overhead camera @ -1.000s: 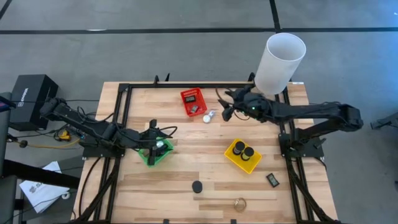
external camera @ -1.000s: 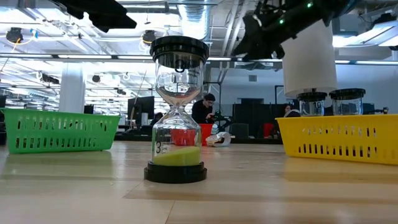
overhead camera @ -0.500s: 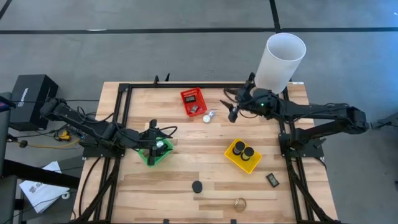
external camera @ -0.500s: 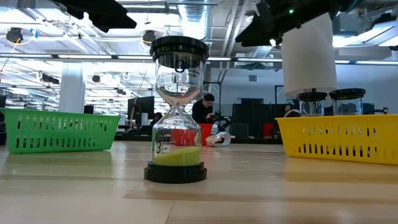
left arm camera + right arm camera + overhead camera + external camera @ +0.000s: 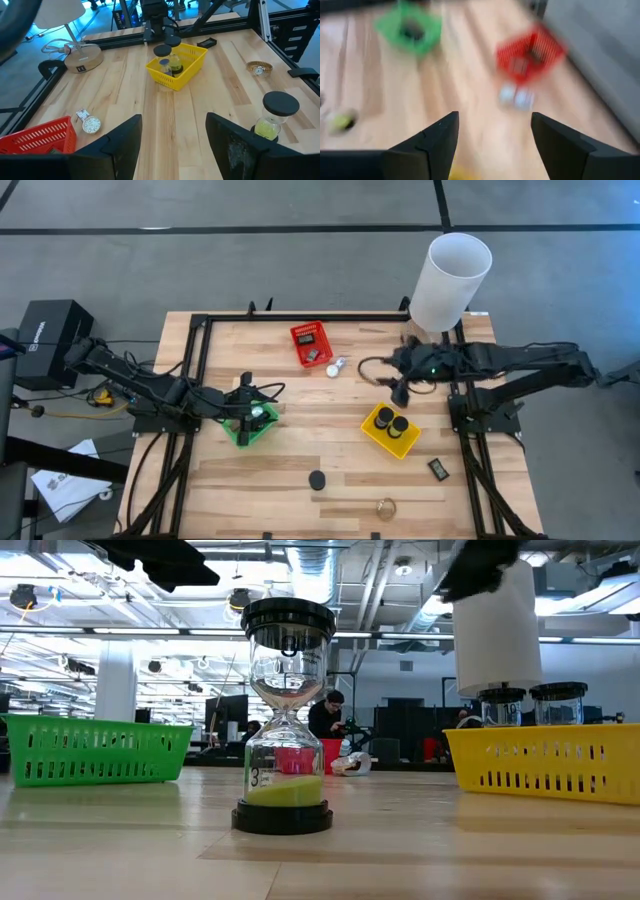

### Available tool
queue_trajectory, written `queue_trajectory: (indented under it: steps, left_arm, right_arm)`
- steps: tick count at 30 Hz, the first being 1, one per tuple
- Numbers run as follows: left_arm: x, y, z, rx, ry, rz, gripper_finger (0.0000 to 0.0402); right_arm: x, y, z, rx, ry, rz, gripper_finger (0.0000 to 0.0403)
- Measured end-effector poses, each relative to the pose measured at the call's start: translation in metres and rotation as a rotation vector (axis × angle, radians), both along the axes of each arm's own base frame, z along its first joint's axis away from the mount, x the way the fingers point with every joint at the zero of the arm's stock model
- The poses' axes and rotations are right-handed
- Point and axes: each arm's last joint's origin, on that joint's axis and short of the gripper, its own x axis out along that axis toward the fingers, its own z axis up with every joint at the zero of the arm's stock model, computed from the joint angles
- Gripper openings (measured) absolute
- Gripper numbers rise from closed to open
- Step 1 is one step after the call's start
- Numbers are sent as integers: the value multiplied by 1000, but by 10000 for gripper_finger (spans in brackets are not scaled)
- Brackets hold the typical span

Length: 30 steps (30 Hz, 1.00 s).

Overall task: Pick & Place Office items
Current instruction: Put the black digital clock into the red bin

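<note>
Office items scattered, none in grasp

Right gripper (image 5: 400, 385): fingers spread, empty, raised just behind yellow basket (image 5: 390, 431) with its two timers. Small silver watch (image 5: 336, 366) farther off beside red basket (image 5: 310, 343). Left gripper (image 5: 250, 412): open, parked over green basket (image 5: 248, 426), likely waiting.

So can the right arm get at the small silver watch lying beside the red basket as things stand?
Probably yes: the right claw is open and empty, the silver watch lies in the open beside the red basket, and bare table lies between them.
</note>
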Motion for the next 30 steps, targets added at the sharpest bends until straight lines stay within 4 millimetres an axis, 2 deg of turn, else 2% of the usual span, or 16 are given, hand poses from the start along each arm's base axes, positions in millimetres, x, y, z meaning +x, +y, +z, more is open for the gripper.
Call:
queue_trajectory:
  steps: [6,9,14,21,24,30]
  left_arm:
    - [0,0,0,-31,-7,11,214]
    - [0,0,1,-37,-11,13,214]
    - [0,0,1,-50,-13,17,214]
    - [0,0,1,-88,-18,31,214]
    - [0,0,1,-88,-18,31,214]
    - [0,0,1,-84,-17,29,214]
  right_arm:
    - [-32,30,24,367,335,-195,240]
    - [-48,47,23,498,480,-298,240]
    - [-62,78,8,629,597,-456,240]
    - [-75,118,-30,658,651,-580,240]
    - [-79,129,-43,669,652,-591,240]
    - [-82,138,-73,704,639,-633,240]
